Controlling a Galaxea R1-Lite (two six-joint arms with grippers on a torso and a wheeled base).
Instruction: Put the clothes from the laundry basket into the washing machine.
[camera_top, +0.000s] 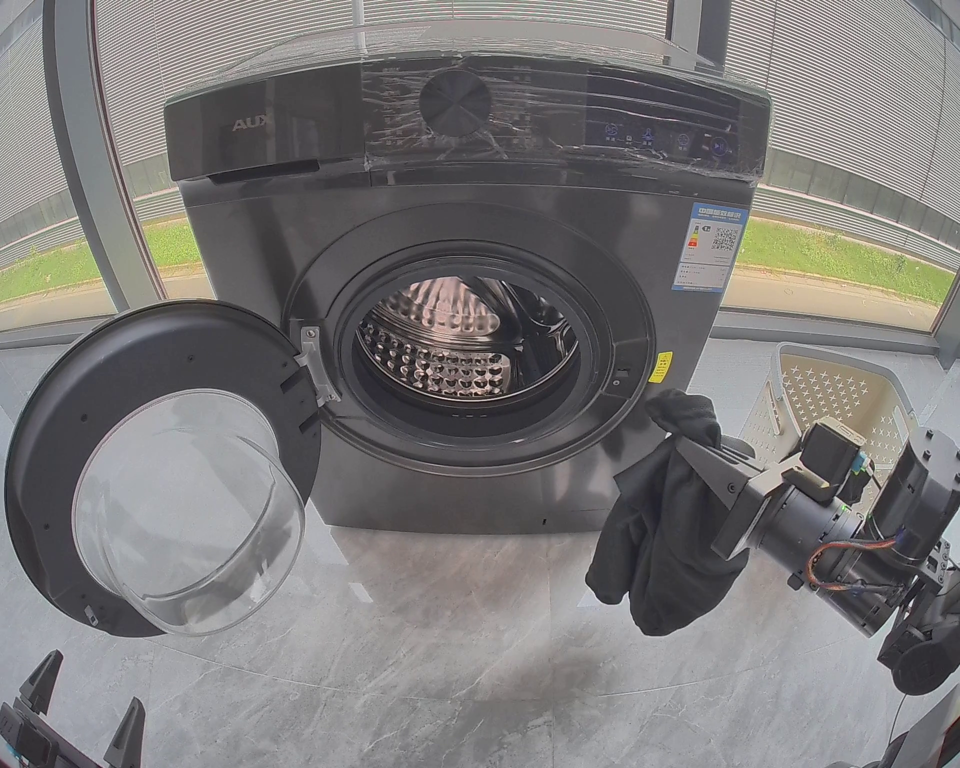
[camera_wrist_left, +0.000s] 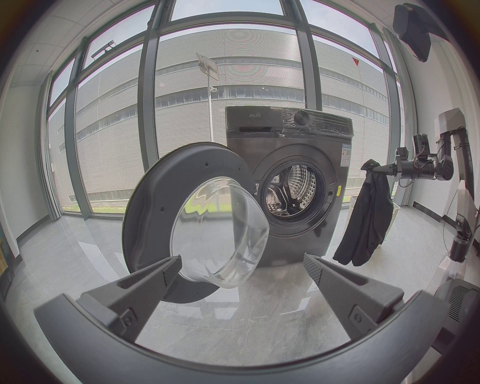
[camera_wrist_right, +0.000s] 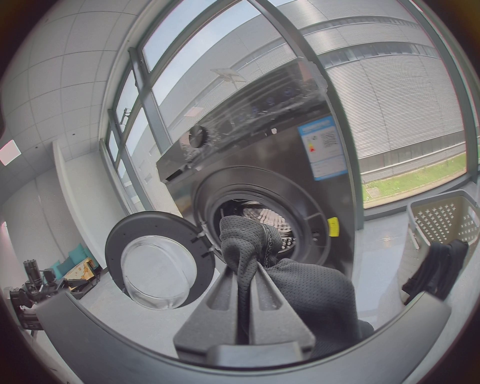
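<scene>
Black garment (camera_top: 660, 540) swallows the right claw (camera_top: 695, 447) at its tips.

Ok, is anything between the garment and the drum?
Nothing visible. The garment hangs from the right end effector, off to the right of the drum opening; the door stands wide open on the left, away from that path.

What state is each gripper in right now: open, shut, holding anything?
Left gripper: open, holding nothing.
Right gripper: shut on the dark garment, which hangs in front of the washing machine.
</scene>
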